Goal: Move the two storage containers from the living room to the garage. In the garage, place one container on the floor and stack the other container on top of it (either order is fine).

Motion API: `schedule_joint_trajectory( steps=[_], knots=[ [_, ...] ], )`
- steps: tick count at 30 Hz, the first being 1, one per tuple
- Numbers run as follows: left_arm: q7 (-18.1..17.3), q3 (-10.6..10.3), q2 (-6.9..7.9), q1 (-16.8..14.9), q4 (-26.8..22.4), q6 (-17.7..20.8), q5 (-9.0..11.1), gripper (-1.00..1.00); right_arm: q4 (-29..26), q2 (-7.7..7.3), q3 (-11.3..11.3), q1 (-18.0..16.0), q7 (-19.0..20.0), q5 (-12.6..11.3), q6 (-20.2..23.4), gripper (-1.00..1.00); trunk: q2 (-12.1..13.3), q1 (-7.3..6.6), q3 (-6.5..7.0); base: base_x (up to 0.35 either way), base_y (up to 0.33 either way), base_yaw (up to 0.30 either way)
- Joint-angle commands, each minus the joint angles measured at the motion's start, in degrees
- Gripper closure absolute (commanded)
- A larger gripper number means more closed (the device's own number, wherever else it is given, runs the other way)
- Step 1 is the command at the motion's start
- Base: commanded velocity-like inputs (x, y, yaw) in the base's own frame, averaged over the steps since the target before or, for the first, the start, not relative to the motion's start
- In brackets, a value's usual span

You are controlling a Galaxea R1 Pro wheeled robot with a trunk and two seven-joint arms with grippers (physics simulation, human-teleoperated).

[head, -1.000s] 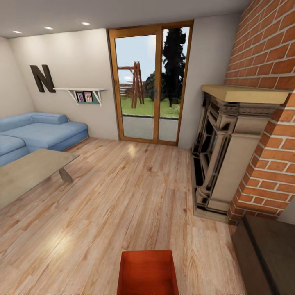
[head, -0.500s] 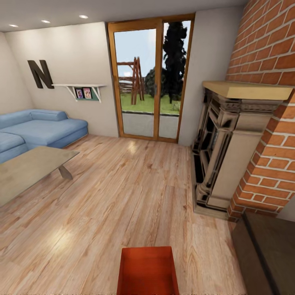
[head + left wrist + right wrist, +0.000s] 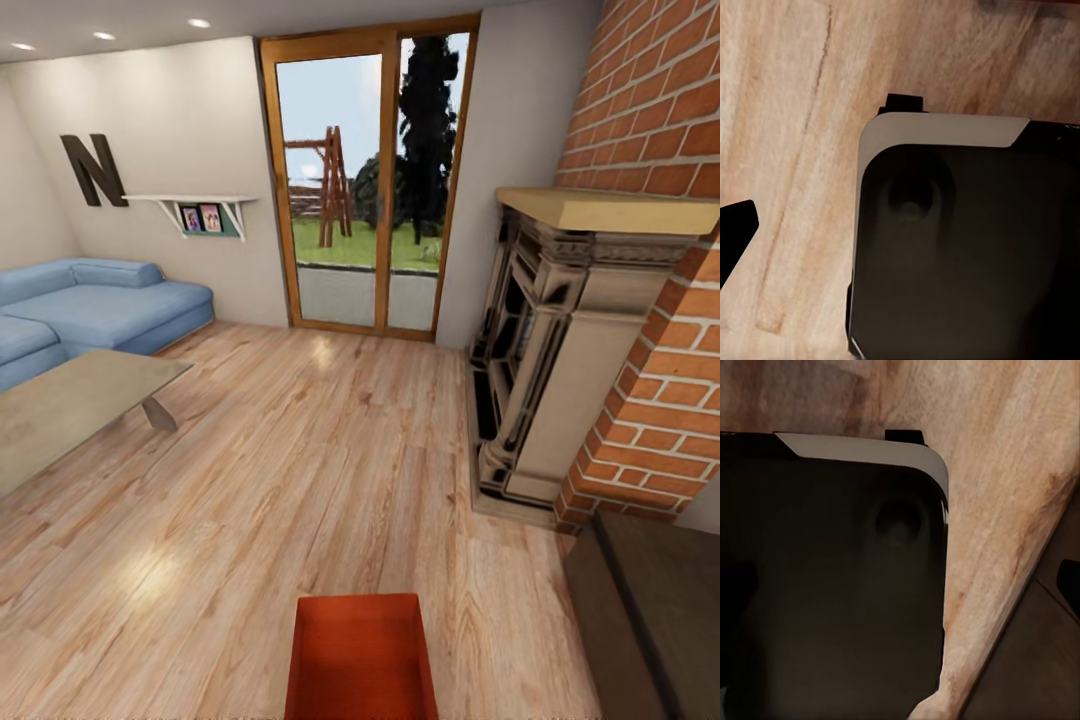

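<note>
One orange-red storage container (image 3: pixel 360 655) sits at the bottom middle of the head view, open side up and empty, just in front of me over the living room's light wood floor (image 3: pixel 300 480). What it rests on is hidden. In the left wrist view a dark fingertip (image 3: pixel 735 234) of my left gripper (image 3: pixel 900 232) shows at the frame's edge, above my black, white-edged base (image 3: pixel 945 247). The right gripper (image 3: pixel 900 585) hangs the same way, with both fingertips (image 3: pixel 1069 585) showing. Both stand wide open and hold nothing.
A brick-and-stone fireplace (image 3: pixel 560 370) stands close on the right, with a dark low cabinet (image 3: pixel 650 620) in front of it. A low table (image 3: pixel 70 410) and a blue sofa (image 3: pixel 90 310) are on the left. A glass door (image 3: pixel 365 190) is straight ahead across open floor.
The whole picture has shifted: the door, fireplace and sofa sit slightly higher and larger, so the camera has tilted down. The container keeps its place at the bottom of the view.
</note>
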Motion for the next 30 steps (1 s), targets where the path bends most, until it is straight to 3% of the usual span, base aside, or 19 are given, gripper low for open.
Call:
schedule_joint_trajectory(
  steps=[1, 30],
  knots=[
    [0.01, -0.07, 0.01, -0.03, 0.05, -0.17, 0.59, -1.00, 0.17, 0.05, 0.48, -0.06, -0.06, -0.49, -0.29, -1.00, -0.03, 0.00, -0.15, 0.000, 0.000, 0.000],
    [0.01, -0.07, 0.02, -0.05, 0.05, -0.18, 0.59, -1.00, 0.16, 0.05, 0.48, -0.06, -0.06, -0.49, -0.29, -1.00, -0.03, 0.00, -2.84, 0.000, 0.000, 0.000]
  ],
)
